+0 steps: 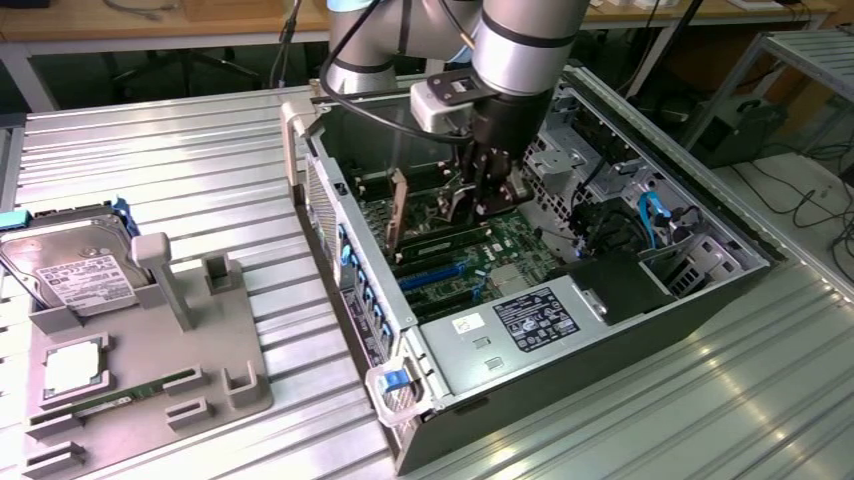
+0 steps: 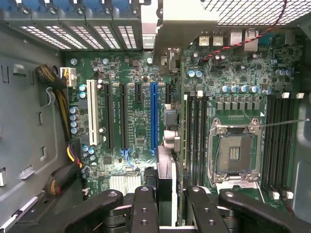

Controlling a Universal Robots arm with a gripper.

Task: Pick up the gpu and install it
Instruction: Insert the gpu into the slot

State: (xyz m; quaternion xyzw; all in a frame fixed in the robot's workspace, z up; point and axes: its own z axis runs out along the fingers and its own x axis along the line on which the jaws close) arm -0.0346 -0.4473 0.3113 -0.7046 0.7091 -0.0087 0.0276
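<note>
My gripper (image 1: 490,196) is down inside the open computer case (image 1: 350,262), over the motherboard (image 1: 470,245). In the wrist view the gripper (image 2: 168,195) is shut on the gpu (image 2: 165,167), a thin black card seen edge-on between the two black fingers (image 2: 145,206). The card runs from the fingers toward the rear slot openings, where its silver end bracket (image 2: 187,22) sits. It stands upright just beside the long blue expansion slot (image 2: 154,116). Whether its lower edge touches a slot is hidden.
A grey fixture tray (image 1: 220,350) lies at the exterior view's left, holding a silver hard drive (image 1: 78,265), a processor chip (image 1: 74,365) and a green memory stick (image 1: 118,396). Inside the case are the open processor socket (image 2: 235,153), bundled cables (image 2: 62,114) and the power supply (image 1: 534,320).
</note>
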